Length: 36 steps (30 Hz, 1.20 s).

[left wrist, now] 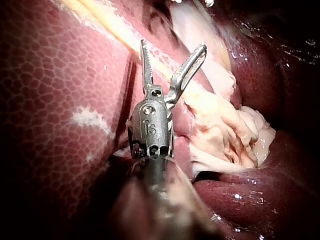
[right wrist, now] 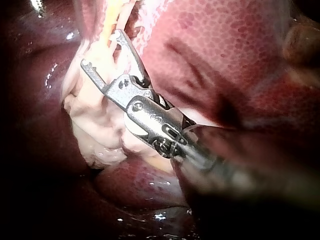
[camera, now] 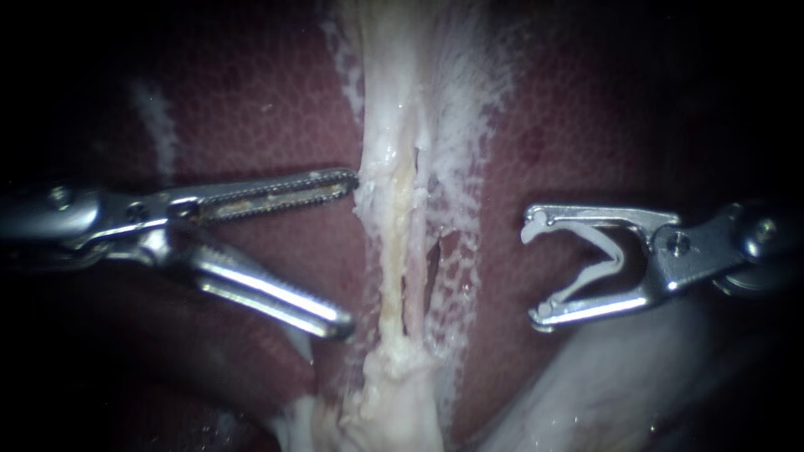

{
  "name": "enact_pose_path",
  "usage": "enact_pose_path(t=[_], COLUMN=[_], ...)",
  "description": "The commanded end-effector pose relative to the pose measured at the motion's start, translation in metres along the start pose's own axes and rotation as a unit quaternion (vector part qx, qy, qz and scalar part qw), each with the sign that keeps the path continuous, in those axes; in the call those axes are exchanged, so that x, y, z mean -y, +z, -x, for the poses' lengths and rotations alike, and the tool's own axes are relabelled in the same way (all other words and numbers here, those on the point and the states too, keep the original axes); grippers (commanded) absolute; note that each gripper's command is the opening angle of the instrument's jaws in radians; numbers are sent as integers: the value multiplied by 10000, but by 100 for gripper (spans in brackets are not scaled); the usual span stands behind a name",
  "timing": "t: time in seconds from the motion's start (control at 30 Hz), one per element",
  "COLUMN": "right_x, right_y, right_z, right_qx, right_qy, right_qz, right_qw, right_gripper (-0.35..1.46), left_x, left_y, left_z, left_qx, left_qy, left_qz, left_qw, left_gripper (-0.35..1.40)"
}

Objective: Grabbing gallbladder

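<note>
A pale, stringy band of tissue (camera: 394, 209) with thin tubes in it runs down the middle of the endoscope view, over the dark red liver (camera: 251, 125). It widens below into a crumpled pale lump (camera: 394, 410) (left wrist: 225, 132) (right wrist: 100, 135). My left instrument (camera: 347, 249) (left wrist: 172, 47) has its toothed jaws wide open just left of the band. The upper jaw's tip touches the band's edge and nothing is gripped. My right instrument (camera: 534, 268) (right wrist: 100, 47) waits right of the band, its jaws wide apart with a white clip (camera: 607, 259) seated against both.
A slit-like gap (camera: 431, 268) shows between the strands of the band. A smooth pale mass (camera: 603, 393) lies under the right instrument, perhaps the gallbladder. White lacy film (camera: 469, 100) covers the liver beside the band.
</note>
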Motion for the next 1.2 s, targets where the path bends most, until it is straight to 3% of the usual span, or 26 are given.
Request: enact_pose_path(t=[0.03, 0.27, 0.5, 0.83, 1.2], right_x=[0, 0, 1, 1, 1], right_y=[0, 0, 0, 0, 2], right_z=[0, 0, 0, 0, 1], right_qx=[0, 0, 0, 0, 1], right_qy=[-1, -2, -2, -2, -4], right_qz=[0, 0, 0, -1, 2], right_qw=[10000, 10000, 10000, 10000, 10000], right_gripper=[60, 60, 60, 60, 60], left_x=[-3, -21, -22, -23, -37], left_y=[-1, -3, -6, 4, 18], left_z=[-3, -18, -19, -19, -23], left_qx=[-31, -178, -263, -319, -333], left_qy=[-28, -50, -84, -118, -331], left_qz=[47, 174, 328, 370, 428], left_qw=[10000, 9997, 9991, 9987, 9980], left_gripper=[86, 86, 86, 84, 68])
